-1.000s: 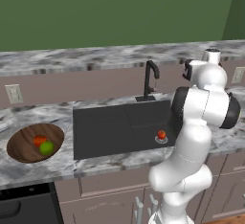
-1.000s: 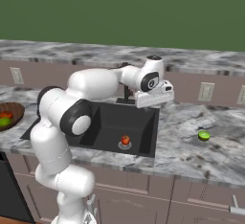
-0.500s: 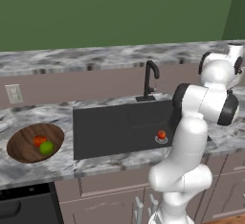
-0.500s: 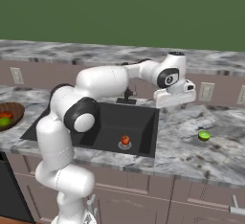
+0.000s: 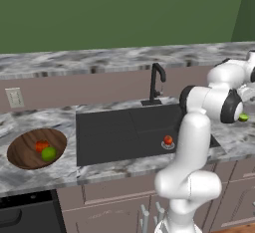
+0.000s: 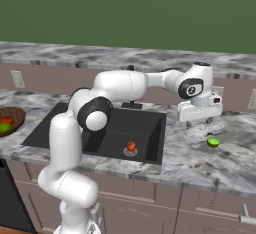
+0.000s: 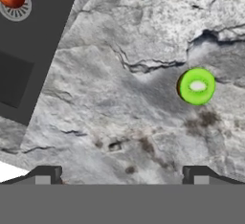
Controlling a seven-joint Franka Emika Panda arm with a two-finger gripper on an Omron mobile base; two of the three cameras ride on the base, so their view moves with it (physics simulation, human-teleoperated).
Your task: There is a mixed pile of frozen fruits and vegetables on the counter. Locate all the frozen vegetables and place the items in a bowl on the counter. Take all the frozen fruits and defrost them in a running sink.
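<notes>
My gripper (image 6: 199, 122) hangs open over the counter (image 6: 220, 163) to the right of the sink (image 6: 100, 133), with nothing between its fingertips (image 7: 45, 175). The flattish green fruit piece (image 7: 196, 86) lies on the marbled stone a little ahead of it, also seen as a green piece (image 6: 213, 141) below and right of the hand. The small red ball (image 6: 131, 147) rests on the silver drain inside the sink (image 5: 124, 130). At the far left, the wooden bowl (image 5: 22, 152) holds the red-orange tomato-like lump (image 5: 42, 146) and the bright green ball (image 5: 49, 153).
A thin black faucet (image 5: 157, 82) stands behind the basin. A wall outlet (image 5: 15, 97) sits on the backsplash at left. My white arm stretches across the sink's right half. A dark appliance (image 5: 27, 214) is below the counter at left.
The arm has swung to the right, carrying the open gripper from above the sink's back edge out over the right counter near the green piece. Nothing else has moved.
</notes>
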